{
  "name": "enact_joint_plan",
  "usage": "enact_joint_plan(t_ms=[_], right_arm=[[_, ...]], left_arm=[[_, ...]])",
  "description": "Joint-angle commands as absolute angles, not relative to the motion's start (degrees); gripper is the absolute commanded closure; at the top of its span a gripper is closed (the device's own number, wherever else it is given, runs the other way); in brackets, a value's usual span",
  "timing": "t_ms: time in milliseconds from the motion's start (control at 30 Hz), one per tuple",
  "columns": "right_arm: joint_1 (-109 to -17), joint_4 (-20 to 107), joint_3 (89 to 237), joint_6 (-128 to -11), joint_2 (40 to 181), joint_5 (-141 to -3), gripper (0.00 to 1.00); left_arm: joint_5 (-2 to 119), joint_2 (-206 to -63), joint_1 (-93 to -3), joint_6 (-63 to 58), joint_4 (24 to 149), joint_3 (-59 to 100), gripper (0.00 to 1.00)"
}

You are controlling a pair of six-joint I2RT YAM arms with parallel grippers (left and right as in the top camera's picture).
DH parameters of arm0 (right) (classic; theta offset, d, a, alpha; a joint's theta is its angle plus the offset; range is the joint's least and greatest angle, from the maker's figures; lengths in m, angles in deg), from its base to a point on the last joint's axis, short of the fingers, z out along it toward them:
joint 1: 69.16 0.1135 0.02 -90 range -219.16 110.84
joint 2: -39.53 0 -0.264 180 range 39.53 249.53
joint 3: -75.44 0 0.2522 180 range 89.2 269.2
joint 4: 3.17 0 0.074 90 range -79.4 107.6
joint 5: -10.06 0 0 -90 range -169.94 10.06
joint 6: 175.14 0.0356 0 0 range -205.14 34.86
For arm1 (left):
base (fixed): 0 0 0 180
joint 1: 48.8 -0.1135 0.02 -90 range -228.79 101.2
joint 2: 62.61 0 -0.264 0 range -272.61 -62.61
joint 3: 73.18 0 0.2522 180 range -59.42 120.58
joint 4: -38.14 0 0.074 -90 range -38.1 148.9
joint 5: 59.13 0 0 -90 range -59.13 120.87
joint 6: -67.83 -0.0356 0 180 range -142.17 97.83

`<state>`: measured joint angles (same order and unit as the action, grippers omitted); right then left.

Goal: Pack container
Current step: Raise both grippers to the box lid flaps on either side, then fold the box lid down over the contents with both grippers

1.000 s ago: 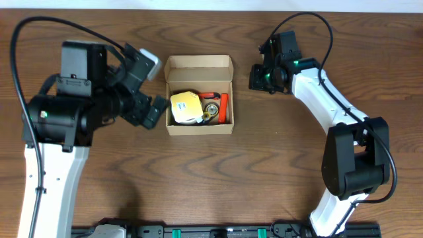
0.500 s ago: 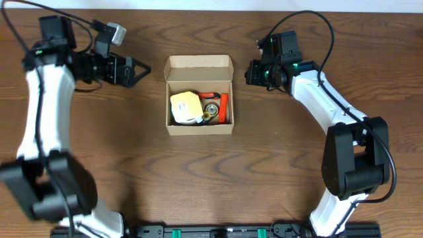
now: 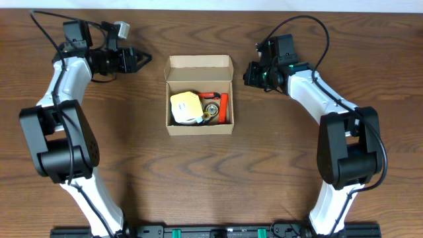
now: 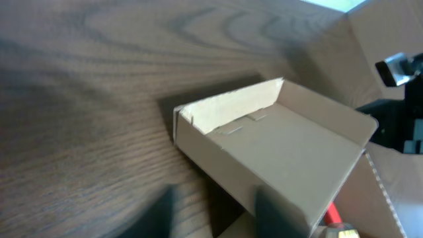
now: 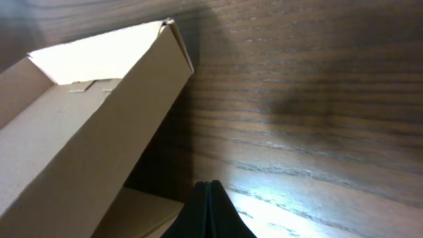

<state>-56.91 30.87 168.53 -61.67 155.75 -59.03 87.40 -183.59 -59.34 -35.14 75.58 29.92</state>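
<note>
Box [image 3: 198, 130] loaded, lid [image 3: 198, 65] up. Left gripper [image 3: 144, 59] pulled back from box, partly open, empty. Right gripper [image 3: 248, 74] closed, empty. Likely next: lid closing.

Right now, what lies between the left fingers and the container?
Nothing but bare wooden table. The overhead view shows the left fingers off the container's left side, apart from it, with no object in the gap.
</note>
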Motion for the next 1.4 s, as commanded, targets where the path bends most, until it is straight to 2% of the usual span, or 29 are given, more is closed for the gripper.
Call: enact_joint_plan(t_ms=[0,133,433,700,1000,1367], right_arm=[[-57.3,29.4,168.2,-59.3,158.2,-56.5,0.99],[-57.3,25.8,168.2,-56.9,159.9,-54.1,0.99],[-57.1,20.9,168.2,-52.4,162.5,-50.9,0.99],[-56.8,18.0,168.2,-49.1,162.7,-49.7,0.99],[-56.2,16.5,168.2,-45.1,164.8,-47.5,0.99],[-55.9,7.8,168.2,-44.1,165.3,-39.5,0.99]], left_arm=[[86.9,-185.9,-59.0,-32.6,75.2,30.3,0.94],[88.2,-187.6,-58.1,-28.1,73.7,30.3,0.94],[83.6,-190.3,-54.8,-26.6,72.5,30.3,0.94],[84.1,-192.8,-53.4,-23.4,71.7,30.3,0.94],[84.4,-192.8,-52.2,-22.1,70.6,30.3,0.94],[87.6,-192.8,-51.5,-21.7,70.4,31.2,0.94]])
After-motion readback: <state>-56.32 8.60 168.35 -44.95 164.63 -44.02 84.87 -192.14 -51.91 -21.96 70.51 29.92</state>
